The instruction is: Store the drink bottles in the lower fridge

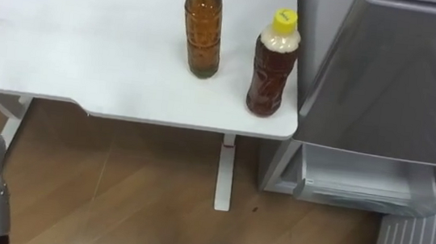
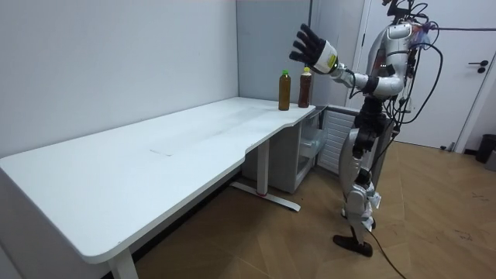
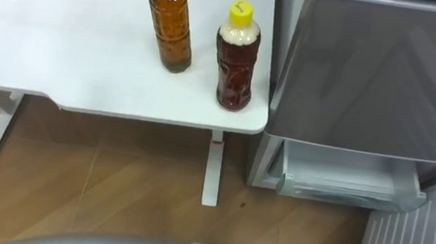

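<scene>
- the robot stands at the end of a white rectangular table (image 1: 64, 41), beside a tall grey metal fridge (image 1: 401, 76); neither drink has been picked up yet.
- a clear plastic bottle of amber tea with a green cap (image 1: 202, 35) and a plastic bottle of dark brown drink with a yellow cap (image 1: 272, 67) stand upright at the table's corner next to the fridge. they are close together but not touching, and the yellow-capped one is nearer the edge.
- the fridge's lower compartment (image 1: 362, 184) appears to be open, its pale inner drawer jutting out below the closed upper door. that part looks ready; by my reckoning, grasping, carrying and placing both bottles are all left to do.
- the room view takes in the robot's whole stance and what, judging by its body, is its left hand (image 2: 310, 45). the hand is raised above the bottles, dark fingers spread wide, holding nothing.
- the eye views, looking down, give the closer reading: cap colours, the two shades of drink and the inner drawer near the wooden floor.
</scene>
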Robot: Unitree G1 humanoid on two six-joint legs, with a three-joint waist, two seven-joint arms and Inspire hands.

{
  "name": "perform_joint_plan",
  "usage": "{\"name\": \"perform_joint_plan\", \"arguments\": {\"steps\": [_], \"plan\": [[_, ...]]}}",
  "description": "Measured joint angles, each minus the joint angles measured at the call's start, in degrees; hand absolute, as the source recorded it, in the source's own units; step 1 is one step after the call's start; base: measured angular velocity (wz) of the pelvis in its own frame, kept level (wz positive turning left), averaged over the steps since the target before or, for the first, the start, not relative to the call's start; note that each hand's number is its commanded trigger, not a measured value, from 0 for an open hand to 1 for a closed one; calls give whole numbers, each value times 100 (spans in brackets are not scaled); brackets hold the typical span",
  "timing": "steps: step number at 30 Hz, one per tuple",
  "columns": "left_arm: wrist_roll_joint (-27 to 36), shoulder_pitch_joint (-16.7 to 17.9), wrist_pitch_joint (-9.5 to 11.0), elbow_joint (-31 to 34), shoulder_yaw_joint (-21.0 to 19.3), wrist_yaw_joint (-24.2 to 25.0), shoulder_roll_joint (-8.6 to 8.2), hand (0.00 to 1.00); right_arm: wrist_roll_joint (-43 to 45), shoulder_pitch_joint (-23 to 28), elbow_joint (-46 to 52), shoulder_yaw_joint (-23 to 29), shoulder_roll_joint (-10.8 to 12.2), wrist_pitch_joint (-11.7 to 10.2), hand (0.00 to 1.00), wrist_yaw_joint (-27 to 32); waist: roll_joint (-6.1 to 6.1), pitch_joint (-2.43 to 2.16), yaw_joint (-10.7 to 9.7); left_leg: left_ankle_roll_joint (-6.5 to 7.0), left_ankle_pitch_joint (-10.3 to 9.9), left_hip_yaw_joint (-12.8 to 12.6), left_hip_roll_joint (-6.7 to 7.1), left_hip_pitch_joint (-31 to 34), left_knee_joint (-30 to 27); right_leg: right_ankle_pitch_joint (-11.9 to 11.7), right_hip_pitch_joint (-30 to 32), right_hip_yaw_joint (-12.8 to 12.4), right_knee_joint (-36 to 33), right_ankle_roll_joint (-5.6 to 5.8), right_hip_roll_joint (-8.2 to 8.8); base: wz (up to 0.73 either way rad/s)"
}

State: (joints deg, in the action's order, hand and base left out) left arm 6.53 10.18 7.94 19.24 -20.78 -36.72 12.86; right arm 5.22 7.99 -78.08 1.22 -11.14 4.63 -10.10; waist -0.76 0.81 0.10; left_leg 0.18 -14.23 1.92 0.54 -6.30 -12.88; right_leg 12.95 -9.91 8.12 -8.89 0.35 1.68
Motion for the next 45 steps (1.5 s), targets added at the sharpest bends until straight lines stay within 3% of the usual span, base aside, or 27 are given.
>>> {"name": "perform_joint_plan", "arguments": {"steps": [4, 5, 7, 8, 11, 17, 21, 26, 31, 36, 41, 45], "plan": [[105, -78, -11, 409, 471, 642, 0, 0, 12, -24, -7, -108, 12, 13, 0, -103, 7, -3, -50, 1, 1, 2, 9, 21, 1, -1, 2, -8, 25, 3, 5, 1], [267, -116, -22, 540, 607, 912, 0, 0, 20, -32, -22, -118, 20, 26, 0, -122, 58, -7, -109, 4, 3, 8, 12, 41, 4, -2, 18, -4, 27, 4, 8, 0], [527, -338, -107, 563, 721, 1333, 0, 0, 31, -42, -8, -114, 24, 33, 0, -130, 31, -44, -142, 9, 8, 8, 12, 77, 2, -3, 85, -10, 19, 5, 8, 0], [730, -487, -197, 566, 770, 1575, 0, 0, 35, -47, -2, -103, 22, 44, 0, -134, 30, -25, -154, 10, 10, 5, 12, 81, 10, -5, 91, -5, 18, 5, 9, -4], [1137, -622, -381, 628, 943, 2029, 0, 0, 75, -52, -2, -107, 16, 71, 0, -138, 27, -29, -252, 9, 10, -27, 10, 71, 20, -6, 95, -10, 17, 6, 11, -4], [1213, -641, -555, 886, 1607, 3000, -3, 0, 265, -184, -67, -123, 16, 126, 0, -152, 19, -32, -453, 10, 10, -27, 13, 68, 22, -10, 91, -21, 18, 7, 13, 0], [1206, -776, -618, 903, 1794, 3543, -6, 0, 466, -233, -67, -125, 16, 127, 0, -148, -23, -31, -496, 9, 10, -32, 9, 58, 22, -9, 90, -22, 20, 7, 13, -1], [1203, -783, -793, 903, 1892, 3902, -24, 0, 466, -237, -70, -125, 15, 210, 0, -143, -56, -14, -512, 9, 10, -33, 10, 53, 19, -9, 93, -31, 10, 7, 12, 0], [1205, -783, -822, 903, 1990, 4122, -26, 0, 448, -244, -26, -126, 15, 251, 0, -120, -61, -12, -502, 13, 12, -45, 5, 59, 10, -9, 132, -85, -48, 8, 8, -2], [1216, -782, -904, 890, 2228, 4419, -24, 0, 445, -266, 14, -175, 16, 246, 0, -52, -7, -5, -508, 36, 26, -126, 10, 78, 13, 3, 199, -189, -81, 25, 11, -8], [1422, -782, -951, 890, 2518, 4729, -23, 0, 385, -258, 28, -236, 19, 236, 0, 52, 63, -37, -504, 38, 27, -137, 13, 83, 18, -2, 193, -185, -81, 30, 14, -1], [1541, -782, -1009, 890, 2550, 4989, -24, 0, 388, -288, 69, -220, 17, 216, 0, 122, 30, -68, -522, 38, 27, -137, 8, 74, 19, -7, 172, -159, -82, 24, 13, 0]]}}
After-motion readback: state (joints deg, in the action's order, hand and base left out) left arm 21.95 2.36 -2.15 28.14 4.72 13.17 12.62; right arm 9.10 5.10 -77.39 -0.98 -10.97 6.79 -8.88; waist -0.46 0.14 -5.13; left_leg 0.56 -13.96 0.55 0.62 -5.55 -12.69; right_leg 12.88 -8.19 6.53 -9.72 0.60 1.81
